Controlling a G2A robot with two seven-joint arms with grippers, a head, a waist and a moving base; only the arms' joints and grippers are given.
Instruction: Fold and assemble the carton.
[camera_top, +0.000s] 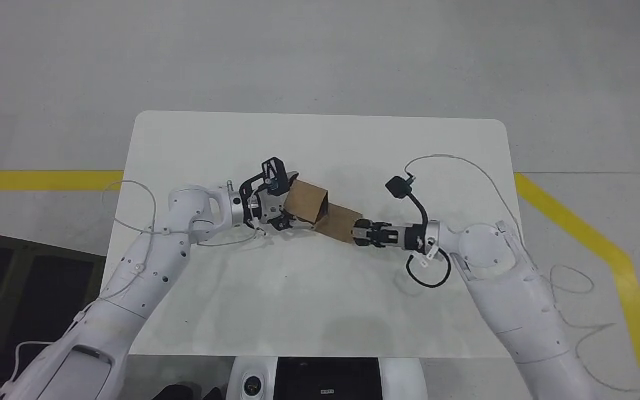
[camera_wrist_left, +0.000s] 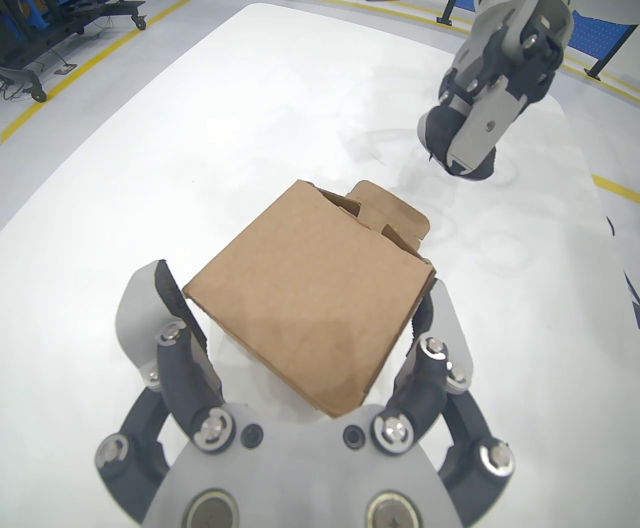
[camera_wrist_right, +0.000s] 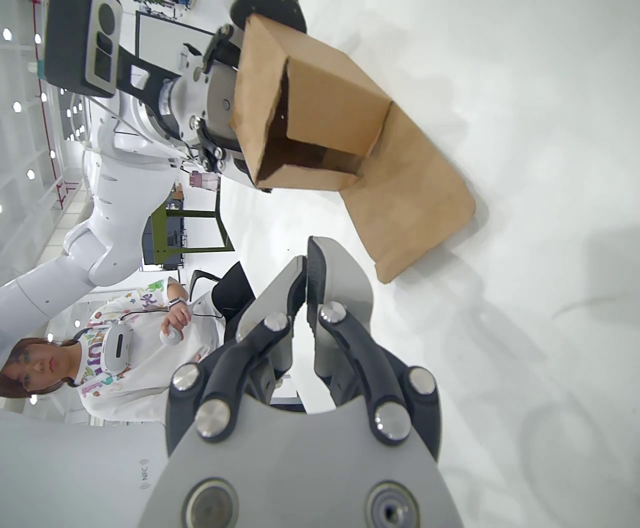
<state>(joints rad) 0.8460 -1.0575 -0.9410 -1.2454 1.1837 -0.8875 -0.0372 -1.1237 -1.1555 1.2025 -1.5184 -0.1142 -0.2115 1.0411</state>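
A brown cardboard carton (camera_top: 312, 208) is held up above the middle of the white table (camera_top: 200, 140), partly formed into a box. Its open end faces the right arm, and one long flap (camera_wrist_right: 410, 200) sticks out in the air. My left gripper (camera_wrist_left: 300, 300) is wide open around the carton (camera_wrist_left: 310, 305), one finger on each side wall. My right gripper (camera_wrist_right: 306, 270) is shut with nothing in it, a short way from the flap's end. In the top view the right gripper (camera_top: 360, 234) sits just beside the flap's tip. The carton's (camera_wrist_right: 310, 100) inside is dark and holds nothing I can see.
The table's white top (camera_wrist_left: 250, 100) stretches around the carton on all sides. A loose cable (camera_top: 470, 165) trails from the right arm over the table's far right part. Yellow floor lines (camera_top: 60, 180) run beyond the table edges.
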